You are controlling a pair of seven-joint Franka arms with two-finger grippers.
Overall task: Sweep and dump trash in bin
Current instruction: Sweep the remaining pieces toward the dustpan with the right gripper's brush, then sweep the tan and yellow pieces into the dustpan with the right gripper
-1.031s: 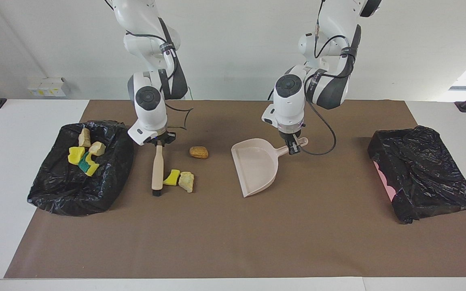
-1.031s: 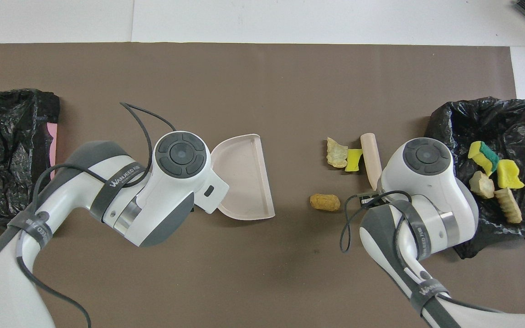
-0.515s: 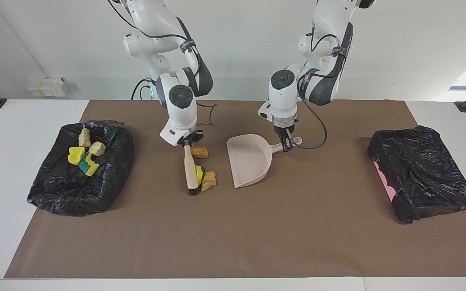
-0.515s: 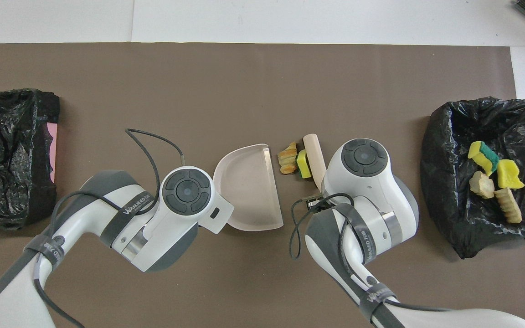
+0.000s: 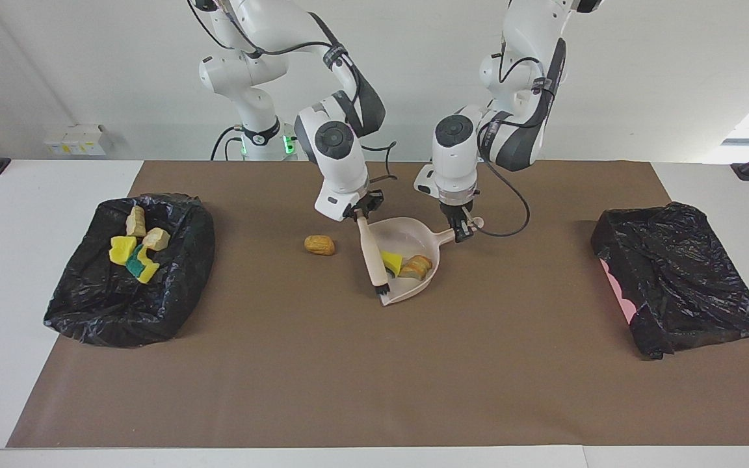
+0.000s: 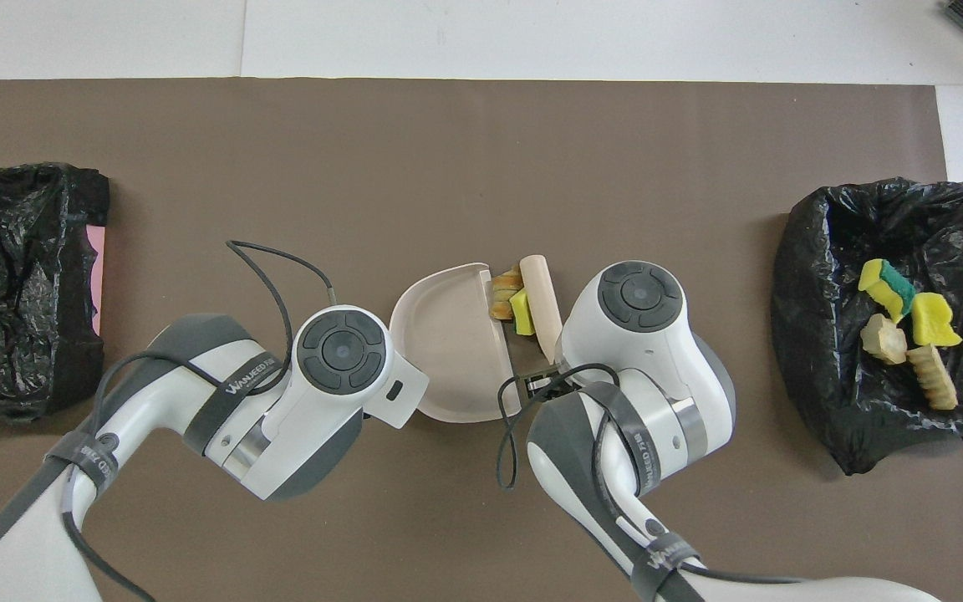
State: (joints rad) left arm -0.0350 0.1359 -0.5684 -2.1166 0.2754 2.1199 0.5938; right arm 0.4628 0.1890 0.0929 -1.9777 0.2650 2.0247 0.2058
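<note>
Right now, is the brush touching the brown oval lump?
Apart. The facing view shows bare brown mat between the brown oval lump and the brush, held by the right gripper at the dustpan.

The beige dustpan (image 5: 410,263) looks like smooth, matt plastic. The crinkled black bag lining the bin (image 5: 131,270) is glossy plastic film. The brown table mat (image 5: 374,377) looks matt, like paper. The yellow scraps (image 5: 124,250) look spongy.

My right gripper (image 5: 359,214) clamps the brush (image 5: 372,257) over the dustpan (image 5: 433,272); my left gripper (image 5: 462,231) pinches its handle.
</note>
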